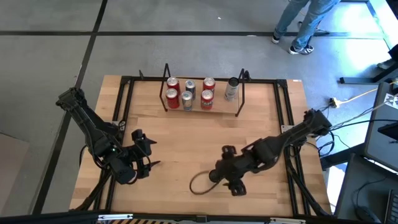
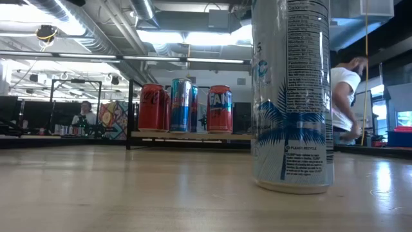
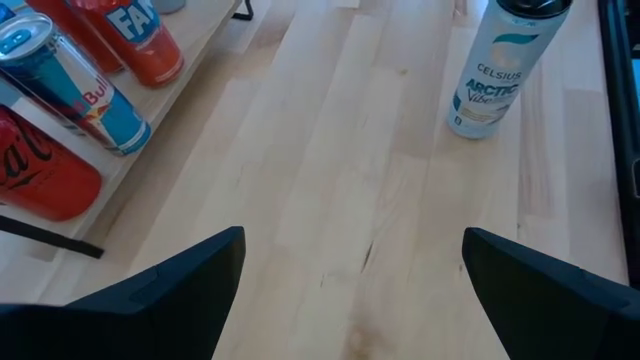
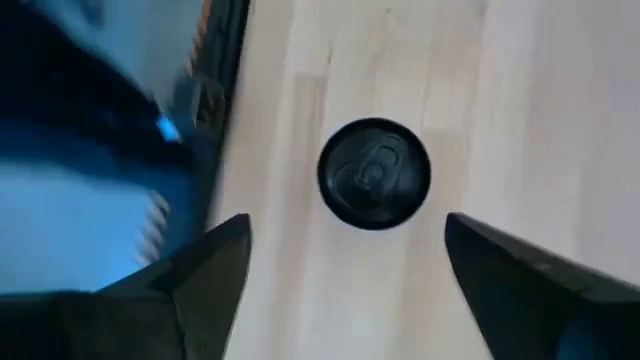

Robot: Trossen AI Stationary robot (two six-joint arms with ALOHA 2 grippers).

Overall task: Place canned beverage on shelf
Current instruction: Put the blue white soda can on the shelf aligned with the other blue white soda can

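A tall white-and-blue Celsius can (image 2: 293,96) stands upright on its base on the wood table, close to the low camera. It also shows in the left wrist view (image 3: 495,75). Its black top (image 4: 374,173) lies straight below my right gripper (image 4: 345,225), which is open, points down and stands above the can without touching it. In the high view my right gripper (image 1: 231,177) hides the can. My left gripper (image 1: 146,152) is open and empty over the table's near left. The black-rod shelf (image 1: 202,111) at the far middle holds several cans.
On the shelf stand red Coke cans (image 2: 152,108), Red Bull cans (image 2: 182,105), Fanta cans (image 2: 219,108) and a grey can (image 1: 232,89) at its right end. A thin dark loop (image 1: 199,183) lies beside my right gripper. Black frame rails (image 3: 620,100) edge the table. People are in the room behind.
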